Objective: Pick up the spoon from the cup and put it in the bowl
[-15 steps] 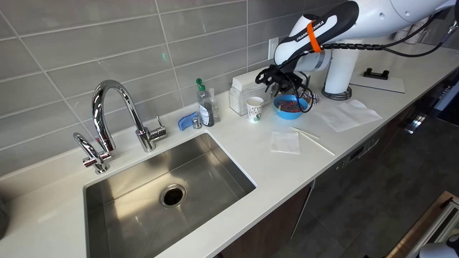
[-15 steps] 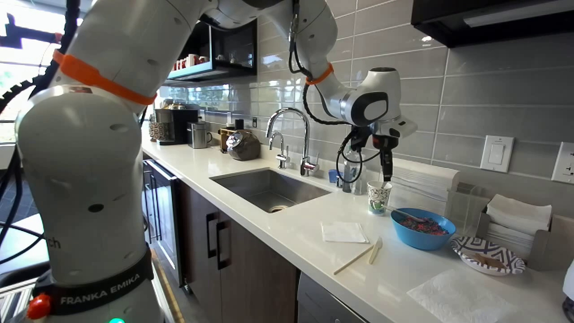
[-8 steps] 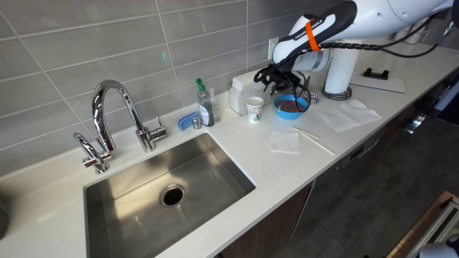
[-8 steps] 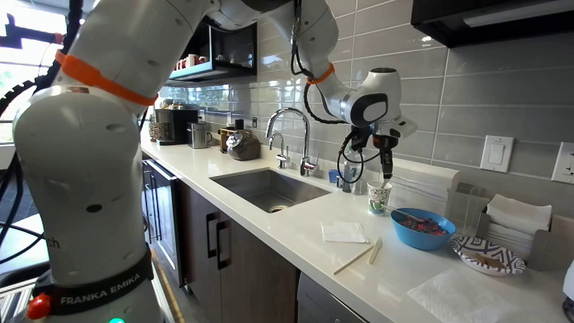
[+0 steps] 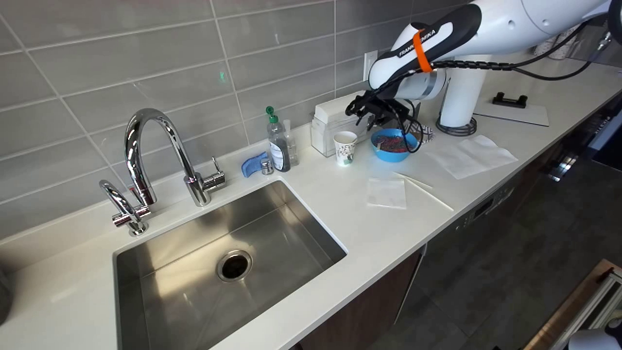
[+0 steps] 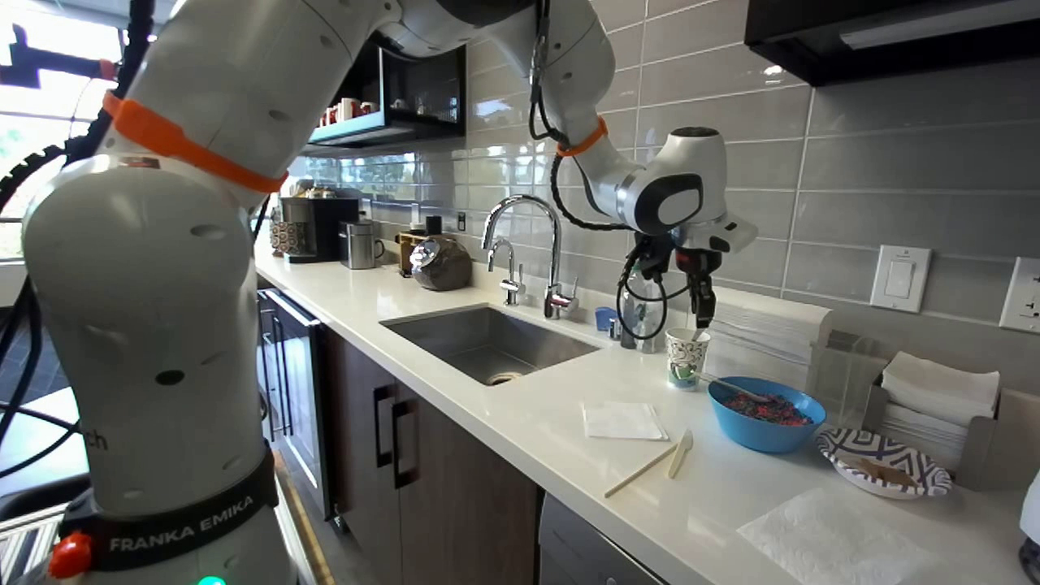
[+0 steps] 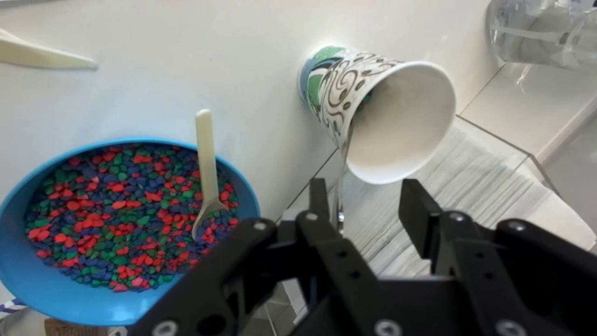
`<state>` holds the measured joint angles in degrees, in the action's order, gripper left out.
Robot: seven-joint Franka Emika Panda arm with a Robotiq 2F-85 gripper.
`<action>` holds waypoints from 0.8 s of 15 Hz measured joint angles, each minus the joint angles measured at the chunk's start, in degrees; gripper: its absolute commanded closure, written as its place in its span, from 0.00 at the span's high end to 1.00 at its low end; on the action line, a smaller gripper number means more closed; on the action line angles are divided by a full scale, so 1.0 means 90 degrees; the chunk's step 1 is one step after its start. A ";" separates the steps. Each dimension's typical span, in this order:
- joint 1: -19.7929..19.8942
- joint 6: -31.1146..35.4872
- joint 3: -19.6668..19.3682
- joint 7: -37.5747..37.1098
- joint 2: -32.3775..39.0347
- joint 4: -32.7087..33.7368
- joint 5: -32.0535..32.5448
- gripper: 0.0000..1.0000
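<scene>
Arching across an exterior view, the arm (image 6: 260, 89) rises at the left of the frame, bends at the top middle and ends right of centre, pointing down close above the cup (image 6: 687, 357). In an exterior view it slants in from the upper right, an orange band (image 5: 421, 51) around it. The gripper (image 7: 366, 205) juts into the wrist view from the bottom, jaws released and well apart. Largest of the containers, the steel sink (image 5: 184, 296) fills the lower left in an exterior view. Next is the blue bowl (image 7: 84, 305), lower left in the wrist view, holding small stones (image 7: 121, 214) in red, green and dark blue. A pale spoon (image 7: 208, 163) lies in it, head among the stones, handle out over the upper right of the rim. At the right of an exterior view, just beside that bowl, sits a patterned paper bowl (image 6: 902, 451) with something brown in it. The cup is upright in both exterior views; the wrist view, where it is above and right of centre, shows a few red and green bits (image 7: 365, 100) low inside. The task's thin spoon (image 7: 342, 170) is in this cup, crossing the rim, lower end hidden. Its upper end stands between the gripper's fingers (image 7: 319, 198), nearer the one at frame left; whether they touch, I cannot tell
</scene>
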<state>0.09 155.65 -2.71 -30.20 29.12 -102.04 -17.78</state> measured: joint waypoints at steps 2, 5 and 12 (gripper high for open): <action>0.0006 0.0086 0.0000 0.0154 0.0018 0.0000 0.0000 0.43; 0.0014 0.0284 0.0000 0.0344 0.0061 0.0000 0.0000 0.39; 0.0042 0.0436 0.0027 0.0570 0.0137 0.0000 0.0000 0.11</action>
<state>0.47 159.57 -2.47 -25.07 30.35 -102.05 -17.78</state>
